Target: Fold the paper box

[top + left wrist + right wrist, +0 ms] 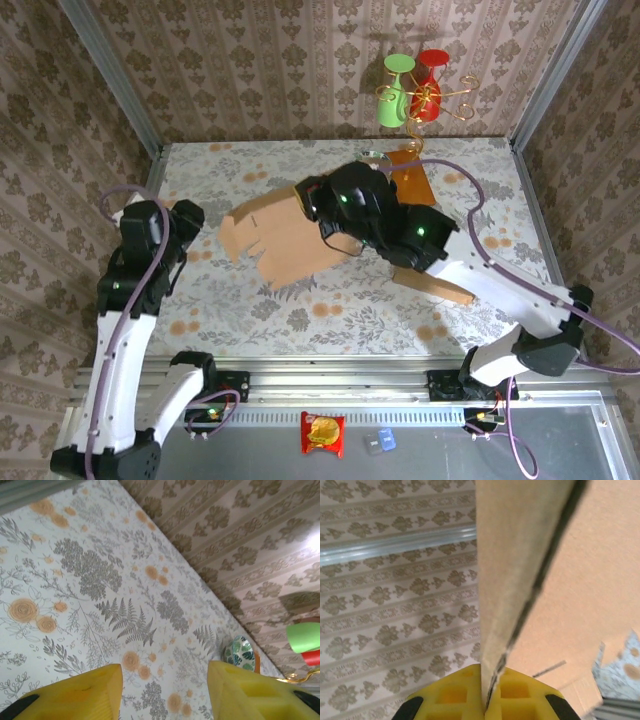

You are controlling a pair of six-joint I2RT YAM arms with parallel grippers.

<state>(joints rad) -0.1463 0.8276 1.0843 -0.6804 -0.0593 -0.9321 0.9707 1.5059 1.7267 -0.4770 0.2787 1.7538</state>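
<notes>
One flattened paper box (275,240) is held unfolded above the middle of the floral tabletop (250,320). The right gripper (487,680) is at the box's far side, its yellow fingers (445,697) pressed onto a cardboard edge. The left gripper (165,690) hangs near the tabletop's left edge, spread wide and holding nothing.

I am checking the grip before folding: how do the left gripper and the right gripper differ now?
The left gripper stands open and empty; the right gripper is shut on the paper box. The left gripper faces the table; the right gripper faces the wall. Both have yellow fingers.
</notes>
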